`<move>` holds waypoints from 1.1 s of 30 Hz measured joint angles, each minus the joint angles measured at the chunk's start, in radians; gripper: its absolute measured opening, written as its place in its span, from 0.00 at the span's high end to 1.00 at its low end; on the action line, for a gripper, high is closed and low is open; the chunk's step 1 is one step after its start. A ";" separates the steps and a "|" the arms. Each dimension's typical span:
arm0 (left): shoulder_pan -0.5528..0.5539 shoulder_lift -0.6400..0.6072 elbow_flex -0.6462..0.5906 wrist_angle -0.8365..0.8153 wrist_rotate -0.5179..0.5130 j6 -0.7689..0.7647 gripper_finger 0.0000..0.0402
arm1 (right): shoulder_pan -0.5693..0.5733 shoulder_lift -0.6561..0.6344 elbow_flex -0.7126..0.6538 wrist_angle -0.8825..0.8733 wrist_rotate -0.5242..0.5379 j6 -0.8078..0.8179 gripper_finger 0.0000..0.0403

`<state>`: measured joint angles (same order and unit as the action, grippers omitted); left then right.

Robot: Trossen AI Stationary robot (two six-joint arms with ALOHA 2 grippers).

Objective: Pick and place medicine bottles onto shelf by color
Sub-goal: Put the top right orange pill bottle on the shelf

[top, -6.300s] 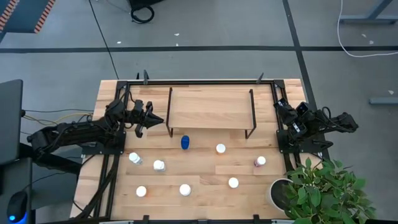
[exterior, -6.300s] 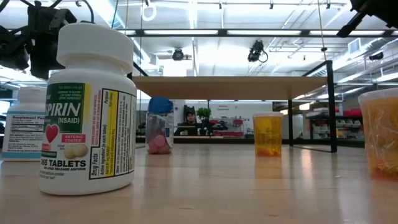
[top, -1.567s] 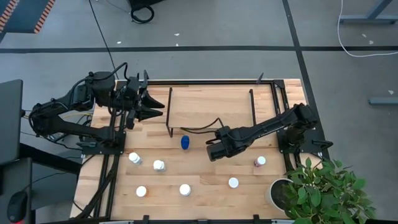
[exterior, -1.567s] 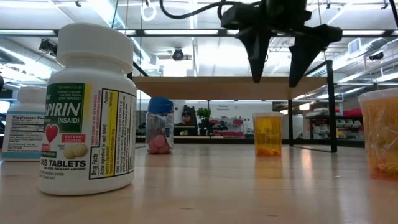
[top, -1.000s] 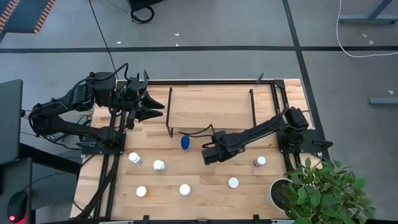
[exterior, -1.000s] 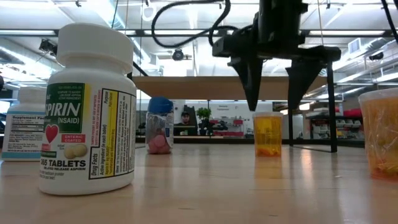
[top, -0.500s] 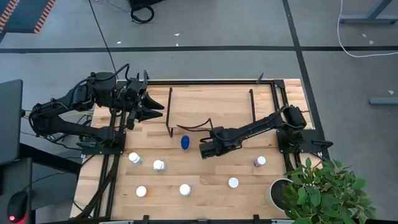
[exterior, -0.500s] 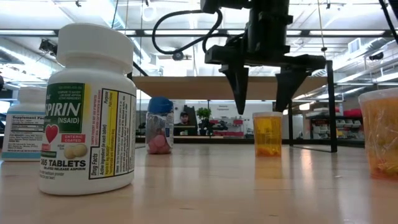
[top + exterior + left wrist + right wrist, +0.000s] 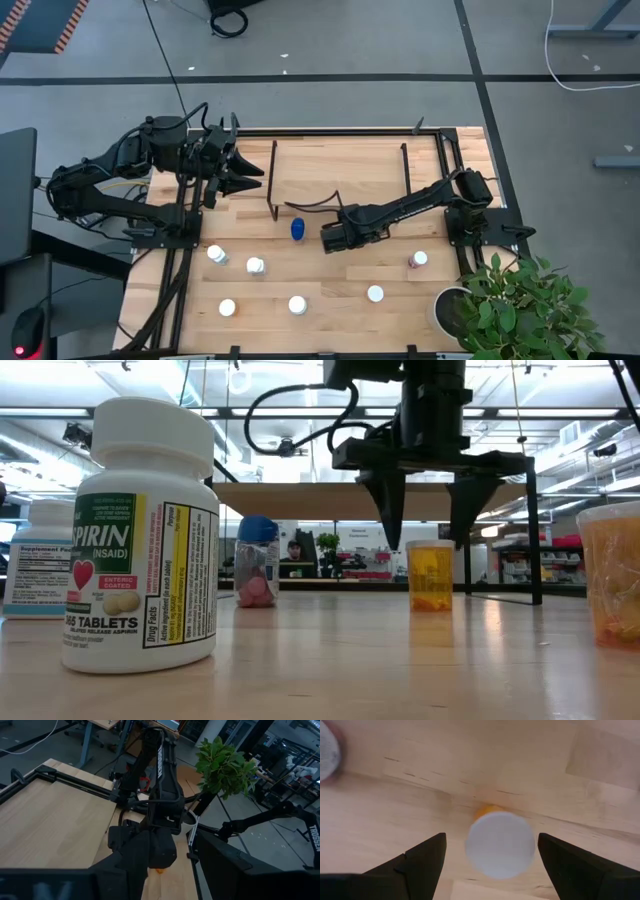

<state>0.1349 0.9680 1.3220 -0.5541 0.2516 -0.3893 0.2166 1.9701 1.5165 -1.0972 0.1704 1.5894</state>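
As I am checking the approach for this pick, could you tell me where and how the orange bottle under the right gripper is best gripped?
Come straight down from above. The orange bottle stands upright with its white cap facing up, centred between the open right gripper. Close on the round sides at or just below the cap, which probably offer the firmest hold.

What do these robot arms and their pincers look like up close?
Both arms are black and jointed, with black cables looping along them. The right gripper ends in two dark, pointed, wedge-shaped fingers; the left gripper has similar black fingers. White lettering marks an arm link.
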 joint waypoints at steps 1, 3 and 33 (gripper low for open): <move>0.000 0.000 0.000 0.000 0.000 0.000 0.57 | 0.000 0.000 -0.003 0.000 -0.010 0.000 0.20; 0.000 0.000 0.000 0.000 0.000 0.000 0.57 | 0.000 -0.001 -0.010 0.006 -0.022 0.000 0.20; 0.000 0.000 0.000 -0.006 0.000 0.000 0.57 | 0.004 -0.001 -0.011 0.007 -0.080 -0.057 0.42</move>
<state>0.1349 0.9680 1.3220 -0.5601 0.2516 -0.3896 0.2203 1.9690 1.5060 -1.0906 0.0900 1.5324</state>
